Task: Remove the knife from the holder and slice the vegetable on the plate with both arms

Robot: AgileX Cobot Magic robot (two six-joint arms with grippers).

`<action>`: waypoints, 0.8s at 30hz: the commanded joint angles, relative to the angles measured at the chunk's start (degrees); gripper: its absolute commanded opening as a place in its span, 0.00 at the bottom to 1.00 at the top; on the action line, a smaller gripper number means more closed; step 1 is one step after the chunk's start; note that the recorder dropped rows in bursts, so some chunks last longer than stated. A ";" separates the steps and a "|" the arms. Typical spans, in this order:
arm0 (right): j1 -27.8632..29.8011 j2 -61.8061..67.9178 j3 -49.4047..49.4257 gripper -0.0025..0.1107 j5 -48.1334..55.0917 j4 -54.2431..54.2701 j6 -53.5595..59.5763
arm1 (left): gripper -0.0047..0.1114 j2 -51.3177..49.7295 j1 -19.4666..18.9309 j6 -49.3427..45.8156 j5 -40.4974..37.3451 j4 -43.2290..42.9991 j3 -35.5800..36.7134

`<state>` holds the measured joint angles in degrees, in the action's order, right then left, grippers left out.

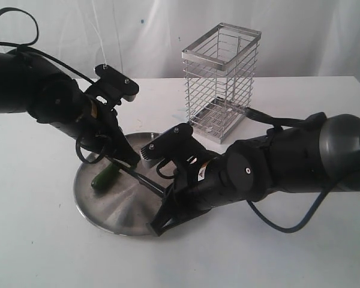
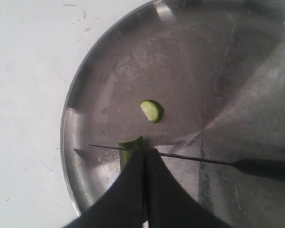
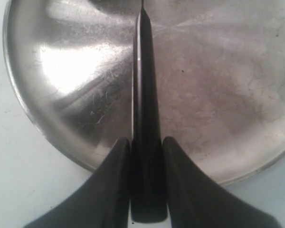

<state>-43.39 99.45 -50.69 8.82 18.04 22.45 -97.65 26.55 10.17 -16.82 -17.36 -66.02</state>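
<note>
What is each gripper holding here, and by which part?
Right gripper: the knife, by its black handle. Left gripper: nothing.

White table (image 1: 36, 228), steel plate (image 1: 102, 213) (near front), wire holder (image 1: 221, 81) behind

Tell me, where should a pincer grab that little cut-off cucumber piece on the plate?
Probably across the slice, from straight above: it lies flat and alone on the plate, clear of the knife. Pinch its curved green skin against its straight cut edge.
</note>
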 commanded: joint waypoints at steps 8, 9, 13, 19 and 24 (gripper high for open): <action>-0.02 -0.66 -0.02 0.02 0.53 0.11 0.74 | 0.04 -2.40 -0.23 0.31 0.44 0.64 0.28; -0.02 -0.66 -0.02 0.02 0.53 0.11 0.74 | 0.04 -2.40 -0.23 0.31 0.56 0.64 0.28; -0.02 -0.66 -0.02 0.02 0.53 0.11 0.74 | 0.04 -2.56 -0.23 0.31 1.22 0.64 0.28; -0.02 -0.66 -0.02 0.02 0.53 0.11 0.74 | 0.04 -5.52 -0.12 0.35 3.44 0.64 0.28; -0.02 -0.66 -0.02 0.02 0.53 0.11 0.74 | 0.04 -11.09 -0.12 0.47 4.38 1.69 0.28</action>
<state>-43.39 99.45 -50.69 9.39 18.04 22.45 -105.85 26.55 10.17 -11.98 -16.72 -66.02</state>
